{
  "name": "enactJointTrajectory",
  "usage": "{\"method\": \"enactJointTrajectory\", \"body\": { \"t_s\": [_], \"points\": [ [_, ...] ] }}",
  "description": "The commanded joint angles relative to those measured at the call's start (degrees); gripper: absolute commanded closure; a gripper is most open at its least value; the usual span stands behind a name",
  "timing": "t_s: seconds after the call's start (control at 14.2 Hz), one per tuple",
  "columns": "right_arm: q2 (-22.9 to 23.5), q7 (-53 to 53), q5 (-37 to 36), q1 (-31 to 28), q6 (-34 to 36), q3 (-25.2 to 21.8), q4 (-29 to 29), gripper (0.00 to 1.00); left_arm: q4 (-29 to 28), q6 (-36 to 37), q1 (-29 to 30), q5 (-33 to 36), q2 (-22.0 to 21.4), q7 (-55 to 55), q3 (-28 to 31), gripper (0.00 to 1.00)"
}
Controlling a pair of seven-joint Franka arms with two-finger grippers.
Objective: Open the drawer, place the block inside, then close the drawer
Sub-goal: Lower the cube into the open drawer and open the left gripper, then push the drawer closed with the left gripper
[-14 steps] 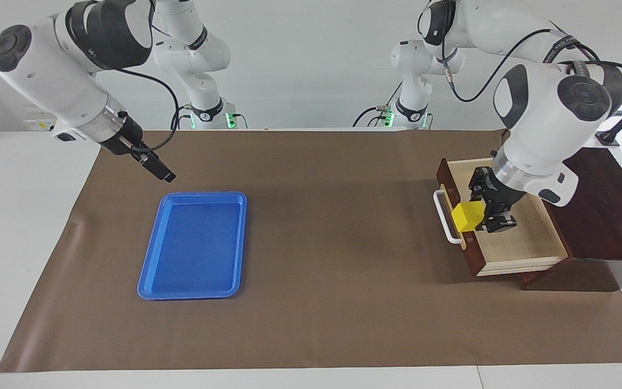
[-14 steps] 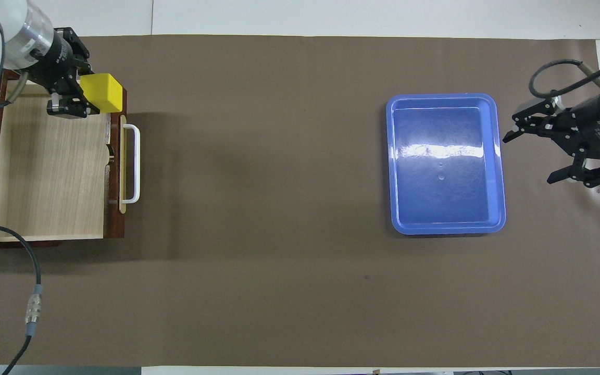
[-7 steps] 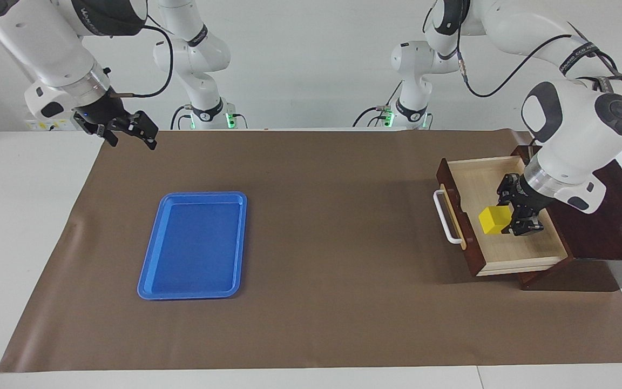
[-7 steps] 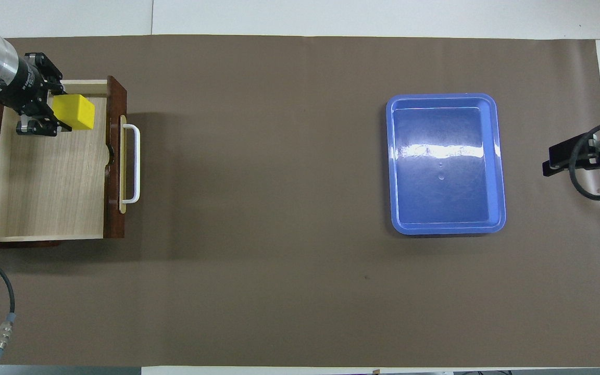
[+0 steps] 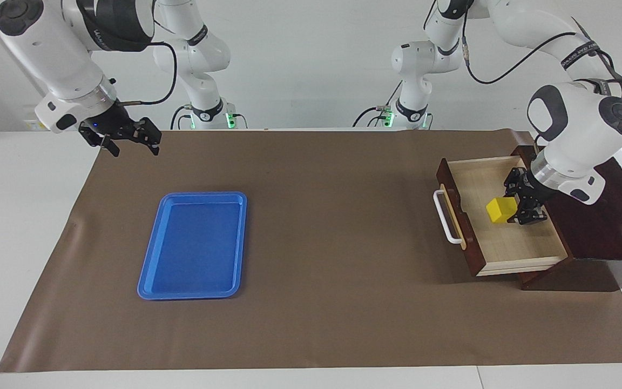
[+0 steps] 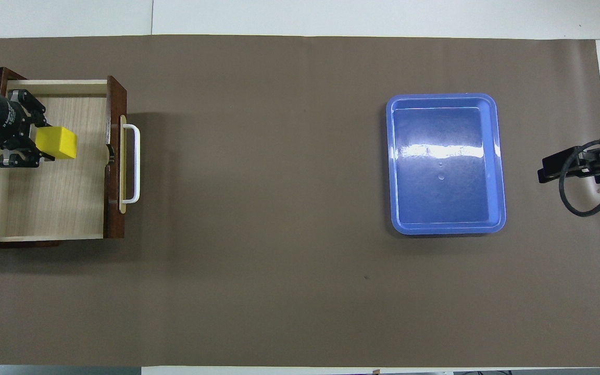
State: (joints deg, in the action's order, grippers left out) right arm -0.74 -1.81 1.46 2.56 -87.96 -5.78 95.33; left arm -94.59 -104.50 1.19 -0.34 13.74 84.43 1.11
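The left claw (image 5: 517, 208) is clenched on the yellow block (image 5: 500, 209) and holds it inside the open drawer (image 5: 505, 246), at the right of the facing view. The block sticks out from the claw toward the drawer's dark front and its white bar handle (image 5: 446, 216), while the claw itself sits on the side toward the dark wooden box (image 5: 608, 216). From the overhead view, where this all lies at the upper left, the block (image 6: 56, 142) is over the pale wood floor in the half of the drawer farther from the robots. I cannot tell whether it touches the floor yet. That is what the coming move turns on, I judge: the block only needs to go down and be let go, and the left arm is plainly the one placed to do it. The right claw (image 5: 125, 136) hangs with its fingers spread at the upper left of the facing view, above the edge of the brown table cover (image 5: 332, 302) and up-frame of the blue tray (image 5: 149, 270), waiting. Some lettering runs along the arm cuffs, but I cannot read it.
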Motion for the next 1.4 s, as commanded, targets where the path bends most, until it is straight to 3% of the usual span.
{"method": "enactJointTrajectory", "body": {
  "t_s": [0.0,0.28,0.35,0.42,0.49,0.84,1.12,1.33],
  "points": [
    [-1.4,-1.7,-2.5,-1.1,-1.2,0.8,1.5,0.0,-7.7,-3.4,0.1,-0.5,-4.4,-0.6,-0.1,1.0],
    [-1.7,-1.8,-2.7,-1.2,-0.6,0.8,2.0,0.0,-14.7,-9.7,0.0,-0.5,-7.2,-0.1,-0.1,1.0],
    [-1.7,-1.8,-2.7,-1.2,-0.6,0.8,2.1,0.0,-15.1,-9.9,0.0,-0.5,-7.5,-0.1,-0.1,0.65],
    [-1.7,-1.8,-2.7,-1.3,-0.6,0.8,2.1,0.0,-14.7,-9.6,0.0,-0.5,-7.5,-0.1,-0.1,0.21],
    [-1.7,-1.7,-2.8,-1.3,-0.6,0.8,2.1,0.0,-14.3,-9.5,-0.3,-0.5,-7.3,-0.1,-0.1,0.0],
    [-1.3,-1.6,-2.9,-1.3,-3.6,0.8,1.5,0.0,-6.1,-3.8,-3.3,-1.0,-7.3,2.4,-1.0,0.0],
    [-1.3,-2.7,-5.6,-0.7,-4.1,1.0,1.5,0.0,-6.3,-4.3,-13.9,-0.5,-7.4,16.2,-0.8,0.0],
    [-1.4,-2.4,-5.4,-0.7,-3.7,1.0,1.7,0.0,-8.6,-4.7,-17.4,1.6,-7.1,17.7,-0.8,0.0]
  ]
}}
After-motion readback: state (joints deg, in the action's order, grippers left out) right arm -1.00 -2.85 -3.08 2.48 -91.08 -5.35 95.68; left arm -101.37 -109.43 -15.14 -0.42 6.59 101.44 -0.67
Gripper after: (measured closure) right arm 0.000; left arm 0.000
